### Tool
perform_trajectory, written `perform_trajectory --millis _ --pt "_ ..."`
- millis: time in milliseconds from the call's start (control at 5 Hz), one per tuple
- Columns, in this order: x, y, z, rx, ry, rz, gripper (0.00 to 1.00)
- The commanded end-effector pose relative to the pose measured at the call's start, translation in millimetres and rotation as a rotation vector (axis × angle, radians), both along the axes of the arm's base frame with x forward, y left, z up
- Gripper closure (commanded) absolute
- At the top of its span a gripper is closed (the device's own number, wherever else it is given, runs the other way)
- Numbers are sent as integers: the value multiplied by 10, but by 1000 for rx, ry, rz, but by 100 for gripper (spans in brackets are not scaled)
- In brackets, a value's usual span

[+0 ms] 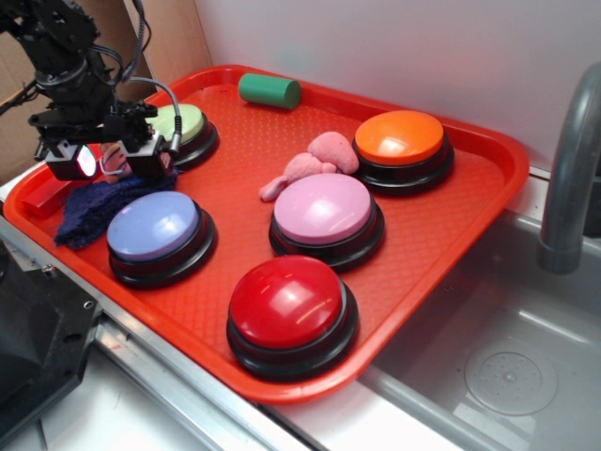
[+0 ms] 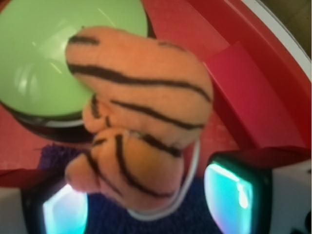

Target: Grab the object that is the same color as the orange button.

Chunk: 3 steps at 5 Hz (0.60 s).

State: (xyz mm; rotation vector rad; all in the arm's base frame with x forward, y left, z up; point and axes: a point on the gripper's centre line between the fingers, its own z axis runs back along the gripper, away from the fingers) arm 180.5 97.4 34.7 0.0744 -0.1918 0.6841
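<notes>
We see a red tray (image 1: 474,211) holding a green dome button (image 1: 184,122) just behind the jaws, a lavender button (image 1: 155,225) in front of them, and pink (image 1: 323,209) and red (image 1: 286,301) buttons farther to the side. A dark blue cloth (image 1: 94,211) lies under the jaws, touching a red flat bar (image 1: 42,200). A green cylinder (image 1: 269,90) and pink plush (image 1: 315,162) sit well apart. Beside the tray we see a sink (image 1: 488,357) and grey faucet (image 1: 568,178).

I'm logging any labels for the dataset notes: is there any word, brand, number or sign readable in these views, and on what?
None: no readable text on the buttons such as the orange button, the tray, the green cylinder, the striped plush or the gripper.
</notes>
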Motion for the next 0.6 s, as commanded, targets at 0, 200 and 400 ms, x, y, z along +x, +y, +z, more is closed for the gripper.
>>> perform_trajectory --millis 0,200,400 --pt "100 100 58 30 -42 9 100" --pt "115 64 78 28 -8 -5 100" --pt "139 7 114 66 -8 -17 100"
